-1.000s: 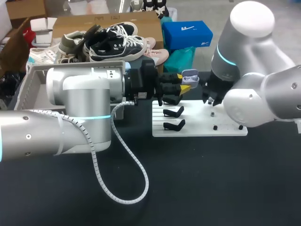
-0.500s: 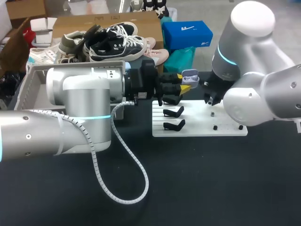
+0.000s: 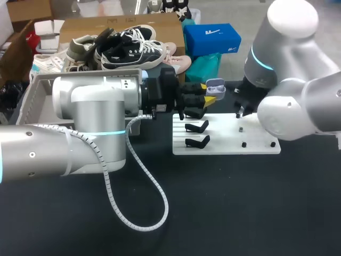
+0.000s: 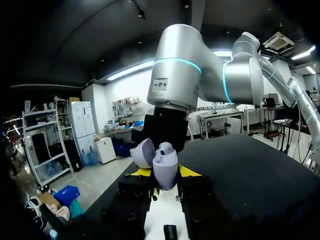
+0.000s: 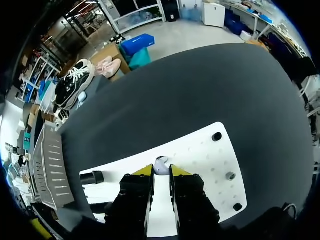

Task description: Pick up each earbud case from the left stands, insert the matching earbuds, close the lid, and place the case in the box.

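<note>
With our left jaws we are gripping the open earbud case [image 4: 165, 170] from both sides, holding it above the far edge of the white board [image 3: 261, 145], which is lying on the dark counter [image 3: 240, 213]. With our right jaws we are pinching a small white earbud [image 5: 161, 165] above this board, near the case.
</note>
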Robot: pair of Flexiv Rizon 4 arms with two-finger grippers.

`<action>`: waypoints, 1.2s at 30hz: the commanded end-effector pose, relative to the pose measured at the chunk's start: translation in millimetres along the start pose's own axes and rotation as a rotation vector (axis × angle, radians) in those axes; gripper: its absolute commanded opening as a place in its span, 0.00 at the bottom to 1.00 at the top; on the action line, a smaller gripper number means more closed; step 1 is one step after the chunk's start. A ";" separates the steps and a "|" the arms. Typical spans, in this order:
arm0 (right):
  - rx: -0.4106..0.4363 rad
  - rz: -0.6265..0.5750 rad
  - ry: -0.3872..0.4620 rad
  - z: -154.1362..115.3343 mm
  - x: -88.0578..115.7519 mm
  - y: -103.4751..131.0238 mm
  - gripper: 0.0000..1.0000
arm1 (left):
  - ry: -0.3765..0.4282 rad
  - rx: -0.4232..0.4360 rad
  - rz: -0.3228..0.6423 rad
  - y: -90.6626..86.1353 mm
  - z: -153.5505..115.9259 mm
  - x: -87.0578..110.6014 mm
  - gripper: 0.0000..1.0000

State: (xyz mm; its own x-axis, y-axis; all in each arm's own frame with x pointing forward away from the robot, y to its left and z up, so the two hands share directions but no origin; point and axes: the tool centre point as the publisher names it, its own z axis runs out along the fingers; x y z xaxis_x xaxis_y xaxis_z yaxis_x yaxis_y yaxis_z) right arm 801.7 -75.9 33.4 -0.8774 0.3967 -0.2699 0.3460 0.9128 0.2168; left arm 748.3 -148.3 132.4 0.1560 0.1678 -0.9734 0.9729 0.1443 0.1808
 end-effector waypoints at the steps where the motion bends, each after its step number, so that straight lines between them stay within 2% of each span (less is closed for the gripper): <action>1: -0.024 0.021 -0.043 -23.7 12.5 -16.5 0.00 | -0.002 -0.008 0.002 -1.5 0.3 0.4 0.00; 10: -0.035 -0.011 -0.048 -57.0 18.8 -42.0 0.00 | -0.002 -0.008 0.002 -1.5 0.3 0.4 0.00; 11: -0.044 -0.023 -0.042 -59.8 20.3 -44.1 0.00 | -0.002 -0.008 0.002 -1.5 0.3 0.4 0.00; 12: -0.104 -0.024 -0.021 -61.7 21.7 -46.7 0.00 | -0.002 -0.008 0.002 -1.5 0.3 0.4 0.00; 13: -0.127 -0.016 -0.003 -63.0 23.2 -50.2 0.00 | -0.002 -0.008 0.002 -1.5 0.3 0.4 0.00; 15: -0.081 -0.037 0.001 -65.5 26.4 -55.9 0.00 | -0.002 -0.008 0.002 -1.5 0.3 0.4 0.00; 19: -0.058 -0.084 0.009 -74.9 35.9 -60.1 0.00 | -0.002 -0.008 0.002 -1.5 0.3 0.4 0.00; 23: -0.054 -0.175 0.022 -83.3 45.7 -59.2 0.00 | -0.002 -0.008 0.002 -1.5 0.3 0.4 0.00; 31: -0.090 -0.442 0.050 -103.0 64.6 -40.5 0.00 | -0.002 -0.008 0.002 -1.5 0.3 0.4 0.00; 33: -0.106 -0.510 0.060 -109.9 67.7 -34.5 0.00 | -0.002 -0.008 0.002 -1.5 0.3 0.4 0.00; 36: -0.194 -0.595 0.083 -118.2 68.3 -28.2 0.00 | -0.002 -0.008 0.002 -1.5 0.3 0.4 0.00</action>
State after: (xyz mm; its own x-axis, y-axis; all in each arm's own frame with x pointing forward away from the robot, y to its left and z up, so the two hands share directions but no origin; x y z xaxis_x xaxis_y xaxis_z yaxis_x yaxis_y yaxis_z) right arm 694.0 -80.6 111.3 -0.9316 -0.1253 -0.3412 -0.1953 0.9642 0.1793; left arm 748.3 -148.3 132.4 0.1560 0.1678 -0.9734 0.9729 0.1443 0.1808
